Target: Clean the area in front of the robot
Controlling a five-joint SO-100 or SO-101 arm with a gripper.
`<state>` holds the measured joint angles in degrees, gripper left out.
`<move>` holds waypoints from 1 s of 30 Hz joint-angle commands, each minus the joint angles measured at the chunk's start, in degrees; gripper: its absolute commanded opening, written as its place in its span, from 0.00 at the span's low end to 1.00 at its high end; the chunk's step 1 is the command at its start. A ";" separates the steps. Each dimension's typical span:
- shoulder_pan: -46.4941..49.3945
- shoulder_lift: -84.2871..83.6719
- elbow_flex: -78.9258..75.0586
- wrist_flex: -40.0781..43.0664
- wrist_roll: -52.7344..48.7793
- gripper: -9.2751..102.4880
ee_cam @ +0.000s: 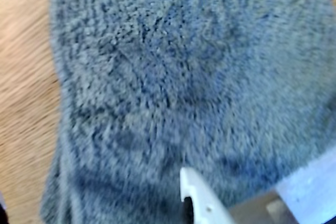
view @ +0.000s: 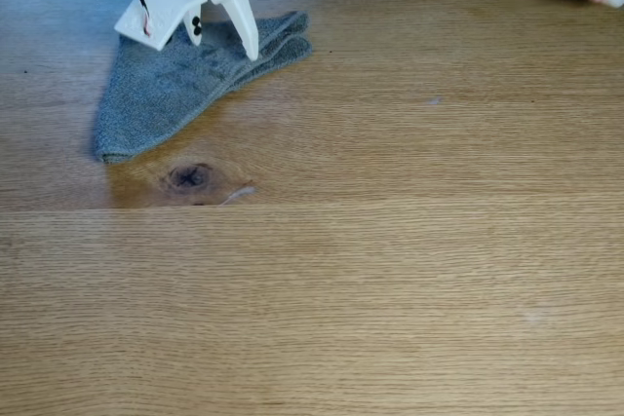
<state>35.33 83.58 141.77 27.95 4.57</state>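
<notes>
Grey folded terry cloth (ee_cam: 184,87) under my open white hand (view: 210,41), at eleven o'clock; next, I'd grip it.

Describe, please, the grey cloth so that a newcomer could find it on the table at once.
Start with the broad oak-grain tabletop in the fixed view and find its dark round knot left of centre. Just above the knot lies the folded grey terry cloth, beneath the white gripper with its jaws apart. It is the one soft, fuzzy thing on the wood.
</notes>
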 commanded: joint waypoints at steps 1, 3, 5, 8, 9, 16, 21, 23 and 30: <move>1.41 -3.52 -5.19 -6.24 -2.02 0.41; 1.49 -5.71 -5.19 -9.14 -3.16 0.41; 1.58 -7.73 -5.19 -11.69 -4.39 0.41; 1.85 -10.72 -5.19 -15.29 -6.15 0.39; 2.11 -11.78 -5.19 -16.52 -6.94 0.38; 4.48 -16.52 -5.19 -20.21 -11.25 0.32; 5.01 -17.58 -5.19 -21.01 -12.66 0.20; 4.92 -17.49 -5.19 -21.01 -12.39 0.13; 5.01 -16.79 -4.48 -20.30 -11.07 0.08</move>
<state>38.32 65.92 138.78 6.94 -7.38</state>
